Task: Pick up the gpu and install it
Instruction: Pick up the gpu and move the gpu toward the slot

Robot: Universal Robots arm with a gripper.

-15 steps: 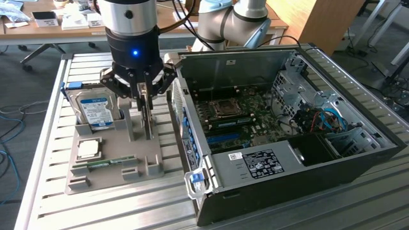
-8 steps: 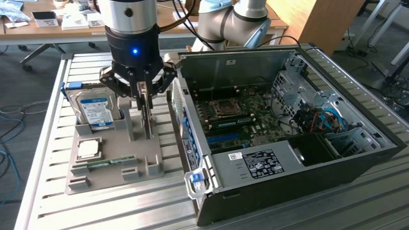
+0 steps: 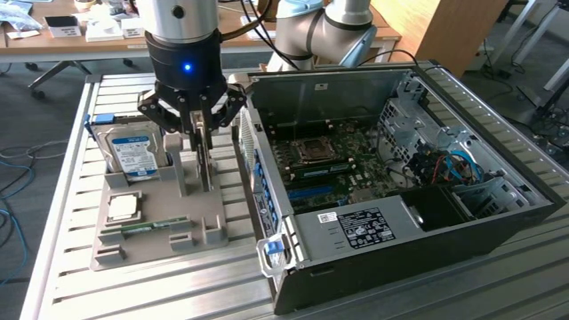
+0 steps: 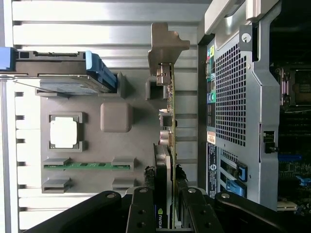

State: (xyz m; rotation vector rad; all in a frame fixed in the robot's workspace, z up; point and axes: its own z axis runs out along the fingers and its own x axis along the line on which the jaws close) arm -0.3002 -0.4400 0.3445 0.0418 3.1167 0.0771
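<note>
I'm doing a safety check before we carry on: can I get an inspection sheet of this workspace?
Surface: slatted metal table, carrying a grey tray and an open computer case.
Job's things: graphics card upright on the tray.
Clutter: hard drive, processor chip and memory stick on the tray.
Claw: closed on the graphics card's two faces.
Cables: blue cables inside the case; floor cable beside the table.
Surroundings: wooden desk behind.

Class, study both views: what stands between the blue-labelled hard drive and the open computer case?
The gpu, on edge in the grey holder, with the gripper shut on it. Both the exterior view and the wrist view show this.
</note>
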